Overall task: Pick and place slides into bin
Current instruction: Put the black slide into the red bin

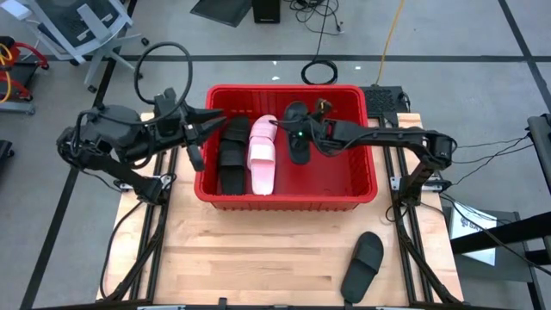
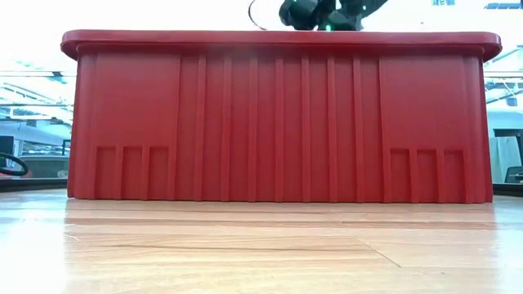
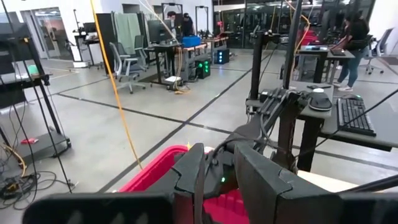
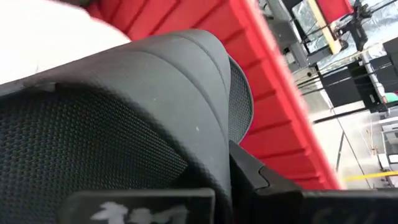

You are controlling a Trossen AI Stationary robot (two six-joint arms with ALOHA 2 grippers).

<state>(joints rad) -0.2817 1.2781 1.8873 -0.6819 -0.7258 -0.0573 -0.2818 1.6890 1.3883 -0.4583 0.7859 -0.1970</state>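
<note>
The red bin stands mid-table, and its near wall fills the low view. Inside it lie a black slide and a pale pink slide, side by side at the left. My right gripper reaches in from the table's right and is shut on another black slide over the bin's far middle. This slide fills the right wrist view. One more black slide lies sole-down on the table near the front right. My left gripper is open and empty over the bin's far left corner. My right gripper holds the black slide at its side by the wide strap, slanting down from the table's right, across the slide. The slide itself hides the place of contact. The gripper shows above the bin's rim in the low view. Whether the slide rests on anything cannot be told.
The bin's right half has bare floor. Bare wooden table lies in front of the bin. Metal frame rails run along both table sides. People and desks show in the room beyond the table.
</note>
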